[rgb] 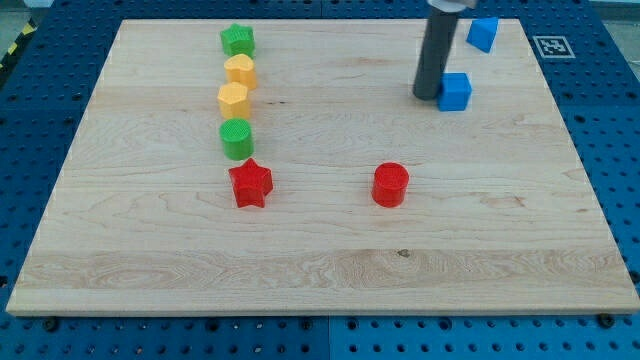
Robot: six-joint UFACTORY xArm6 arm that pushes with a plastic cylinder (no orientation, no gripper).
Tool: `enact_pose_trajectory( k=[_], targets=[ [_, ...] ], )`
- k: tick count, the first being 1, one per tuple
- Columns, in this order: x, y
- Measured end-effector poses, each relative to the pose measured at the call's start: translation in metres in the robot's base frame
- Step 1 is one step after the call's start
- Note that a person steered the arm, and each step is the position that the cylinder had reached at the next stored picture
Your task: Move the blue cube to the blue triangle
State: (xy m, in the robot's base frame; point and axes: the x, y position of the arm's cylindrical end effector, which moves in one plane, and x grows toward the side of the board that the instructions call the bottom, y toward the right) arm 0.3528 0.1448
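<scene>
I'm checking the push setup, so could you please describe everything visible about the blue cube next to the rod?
The blue cube is a small, solid-looking block of bright blue, apparently plastic, sitting flat on the wooden board near the view's top right. Its top face and two side faces show. My tip stands right against its left side, seemingly touching. The blue triangle lies apart from it, further toward the view's top right. Nothing else touches it.

Lying flat in the middle: a light wooden counter with soft grain lines. Peeking out all around it: a blue base dotted with small holes. Sitting at the view's top right: a black-and-white square tag. Showing at the top left corner: a yellow-and-black stripe.
</scene>
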Motion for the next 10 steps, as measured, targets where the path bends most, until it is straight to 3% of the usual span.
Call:
enact_pose_trajectory(
  k=[1, 3, 4, 10],
  targets=[
    [0.013, 0.034],
    [0.065, 0.050],
    [0.061, 0.066],
    [-0.050, 0.065]
  ],
)
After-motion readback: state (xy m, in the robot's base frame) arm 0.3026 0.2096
